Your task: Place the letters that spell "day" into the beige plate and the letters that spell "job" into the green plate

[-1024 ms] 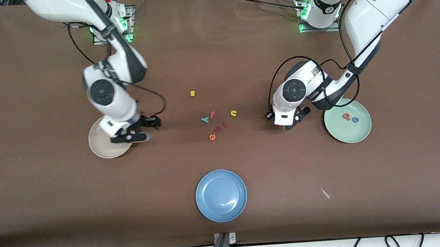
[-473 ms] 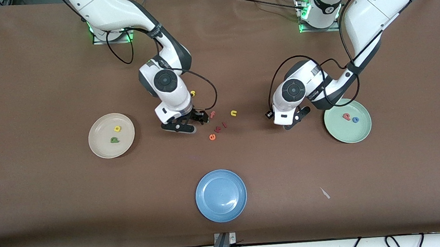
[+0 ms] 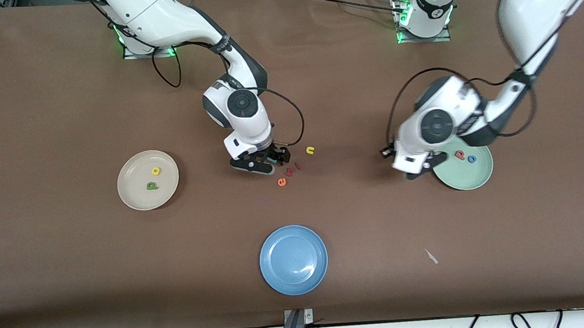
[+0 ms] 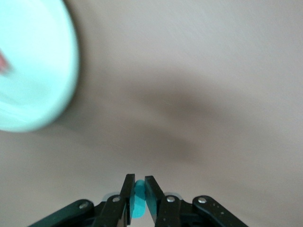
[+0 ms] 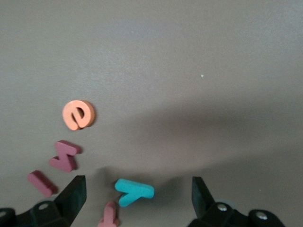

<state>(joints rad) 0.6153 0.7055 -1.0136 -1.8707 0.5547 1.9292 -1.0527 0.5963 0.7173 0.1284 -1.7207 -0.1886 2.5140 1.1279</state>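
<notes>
Since the earlier frame both arms shifted: front view has the left claw (image 3: 424, 166) now at the green plate's (image 3: 473, 178) rim, right claw (image 3: 263, 162) down among loose letters mid-desk. Yellow d (image 3: 156, 170) and green a (image 3: 152, 186) lie in the beige plate (image 3: 135, 197); red b (image 3: 459, 154) and blue o (image 3: 472, 159) in green. Left wrist view: claw (image 4: 136, 191) pinched narrow on a teal letter (image 4: 138, 198). Right wrist view: claw (image 5: 138, 191) wide, straddling the teal y (image 5: 134, 191); orange e (image 5: 78, 115) nearby.

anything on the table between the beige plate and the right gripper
No: the front view shows only bare brown table from the beige plate to the right gripper, open over the teal y.
</notes>
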